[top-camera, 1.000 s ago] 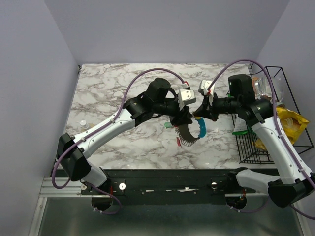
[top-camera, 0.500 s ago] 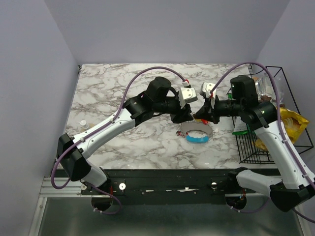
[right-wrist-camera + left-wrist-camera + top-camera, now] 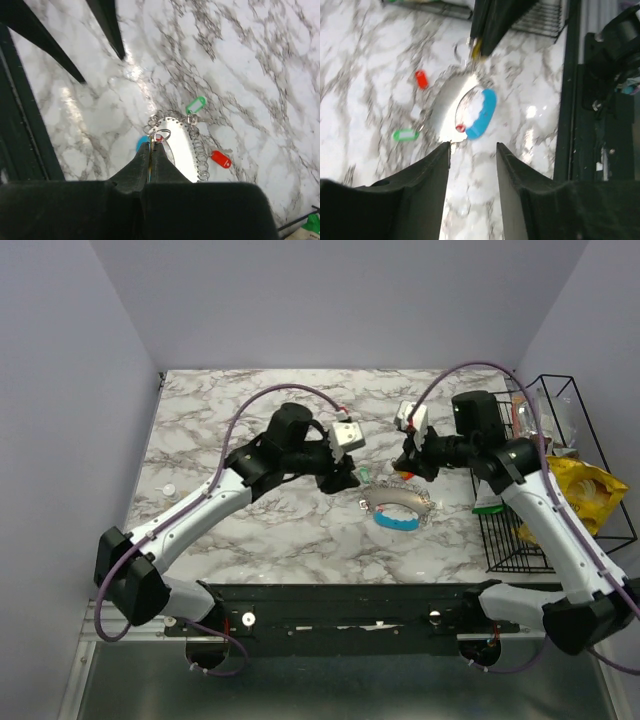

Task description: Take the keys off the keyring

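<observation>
top view: the keyring lies flat on the marble table, just right of centre. left wrist: the left gripper has its jaws spread, empty, above it. right wrist: the right gripper has its jaws pressed together over the ring; a green key and a red key sit at its edge.

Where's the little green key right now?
In the top view, the green key lies on the marble table just beyond the keyring, on its left side. It is close to the tips of the left gripper.
</observation>
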